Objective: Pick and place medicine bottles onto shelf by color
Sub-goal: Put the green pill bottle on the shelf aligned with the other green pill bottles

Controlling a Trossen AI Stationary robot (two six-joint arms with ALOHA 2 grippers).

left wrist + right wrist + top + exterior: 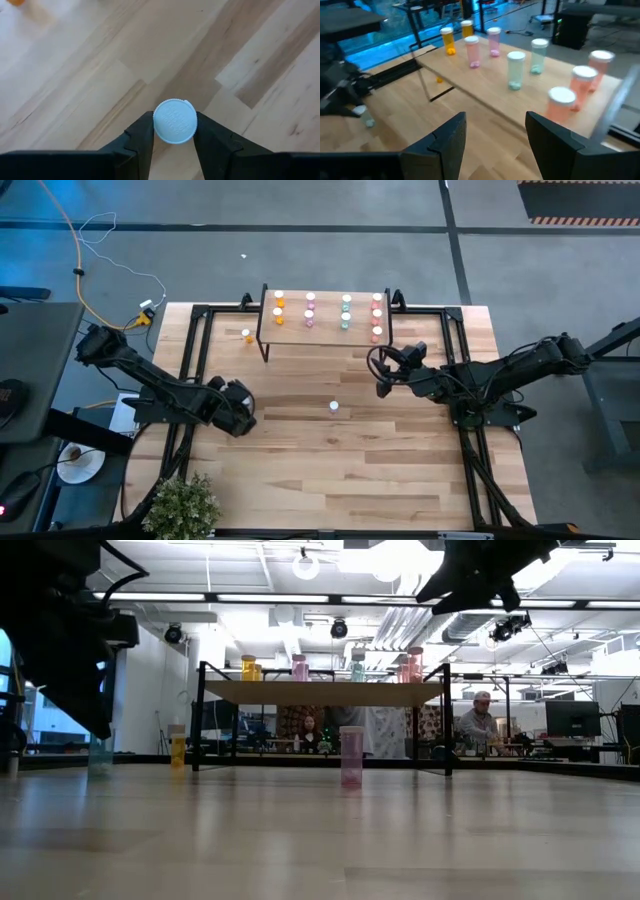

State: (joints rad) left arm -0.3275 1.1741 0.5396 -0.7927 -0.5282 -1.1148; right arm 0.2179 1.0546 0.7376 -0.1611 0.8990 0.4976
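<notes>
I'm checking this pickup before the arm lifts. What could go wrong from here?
1. The left gripper pinches only the white cap of the bottle, so it might tilt or slip when lifted.
2. The shelf already carries close rows of bottles; placing another could knock a neighbour.
3. A pink bottle stands loose mid-table and could be toppled.

Left gripper (pixel 174 131) jaws clamped low at table's left; right gripper (pixel 495 131) jaws spread, raised.

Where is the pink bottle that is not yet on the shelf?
In the high view the loose pink bottle stands alone mid-table, in front of the shelf, between the left gripper and the right gripper, touching neither.
</notes>
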